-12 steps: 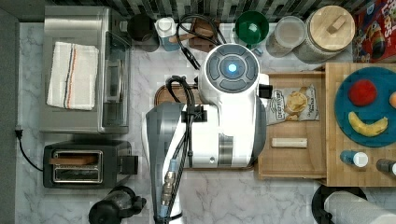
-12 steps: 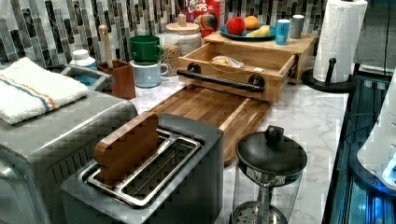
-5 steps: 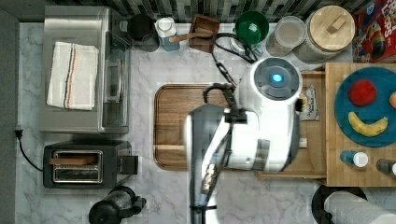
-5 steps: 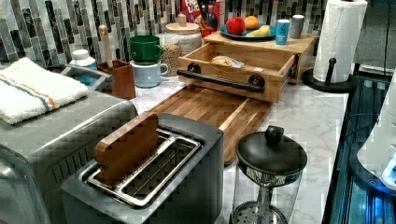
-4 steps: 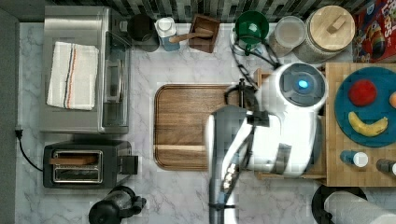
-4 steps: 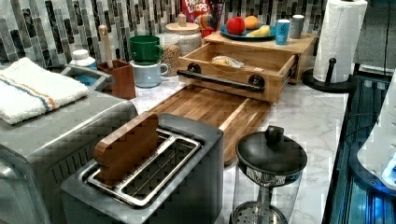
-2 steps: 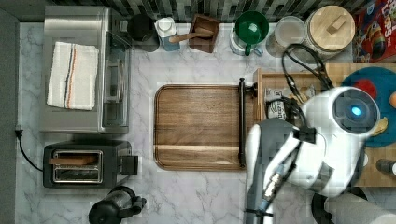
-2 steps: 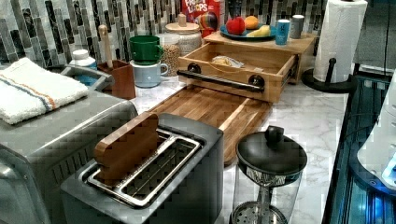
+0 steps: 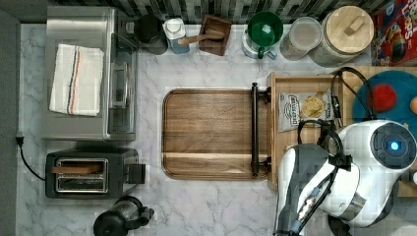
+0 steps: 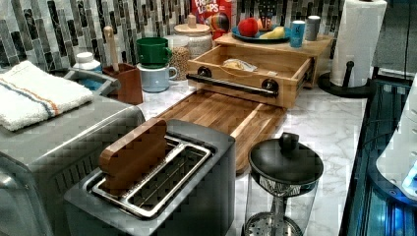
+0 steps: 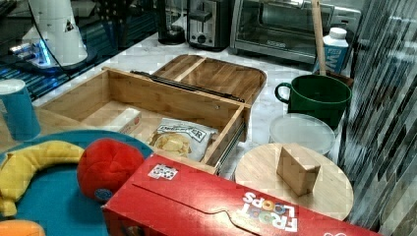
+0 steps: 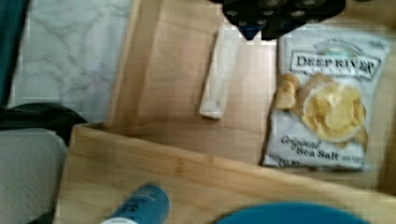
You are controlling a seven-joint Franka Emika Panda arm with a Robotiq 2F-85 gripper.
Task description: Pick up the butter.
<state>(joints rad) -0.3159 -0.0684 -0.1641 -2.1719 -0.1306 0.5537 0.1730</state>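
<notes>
you are in the approach step: the white robot arm (image 9: pixel 344 182) hangs over the open light-wood drawer box (image 11: pixel 162 98) at the top view's right, and nothing is grasped yet. the slim pale cream butter stick (image 12: pixel 219 74) lies flat on the drawer floor, just beside the white-and-grey deep river chip bag (image 12: pixel 327 98) but not touching it, as the wrist view shows. in the right view the butter (image 11: pixel 123 119) sits toward the drawer wall nearest the teal plate (image 11: pixel 49 196), with the chip bag (image 11: pixel 179 137) next to it.

i cannot tell whether the pincer is open or closed; the wrist view gives just a dark part of it, above 1 end of the stick.

my judgement for the next move: centre the pincer over the middle of the stick, turn the wrist so the fingers span its narrow width, then descend straight. keep clear of the chip bag's edge and the drawer wall; the stick looks low and flat, so you likely need to go nearly to the drawer floor.
</notes>
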